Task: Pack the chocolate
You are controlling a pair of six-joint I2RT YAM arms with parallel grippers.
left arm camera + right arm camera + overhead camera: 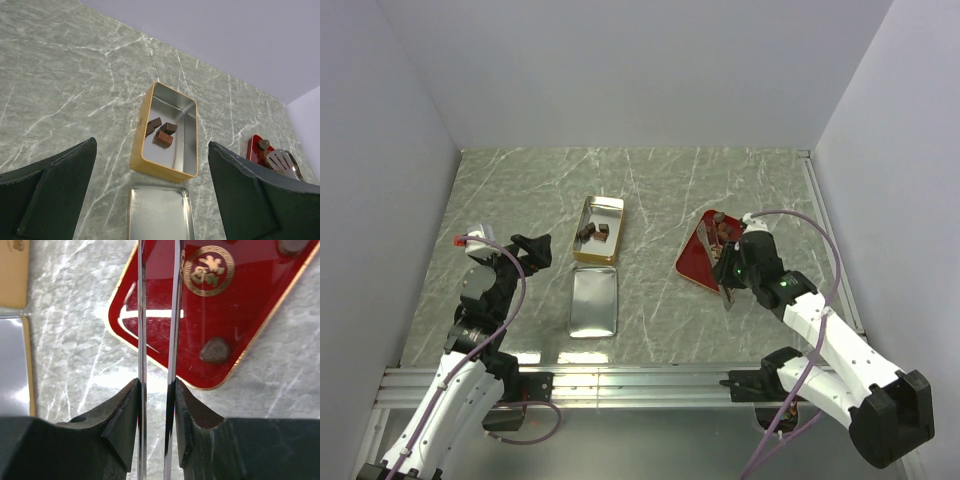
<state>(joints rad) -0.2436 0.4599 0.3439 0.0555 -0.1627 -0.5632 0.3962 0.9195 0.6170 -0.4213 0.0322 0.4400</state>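
- Chocolate (162,134) sits in two lots on the marbled desk (520,190). A few chunks lie in the tin and the rest are on the tray, so we judge the packing partly done.
- The red tray (240,305) lies on the right of the desk, well apart from the tin, with loose chocolate on it.
- The gold tin (137,145) stands open near the middle. Its chunks are gathered toward one end.
- The tin's lid (157,215) lies flat just beside the tin's near end and is not yet needed.
- The left fingers (50,195) are spread wide with nothing between them, and hang over the desk facing the tin.
- The right fingers (120,425) are clamped on a pair of metal tongs (174,315). The two blades run out over the tray with a narrow gap between them.
- One chunk (215,350) lies on the tray to one side of the blades, untouched.
- We read the step in hand as picking the next chunk off the tray.
- We think the next move calls for swinging the tong tips across to straddle a chunk. After that, a gentle squeeze and a carry to the tin.
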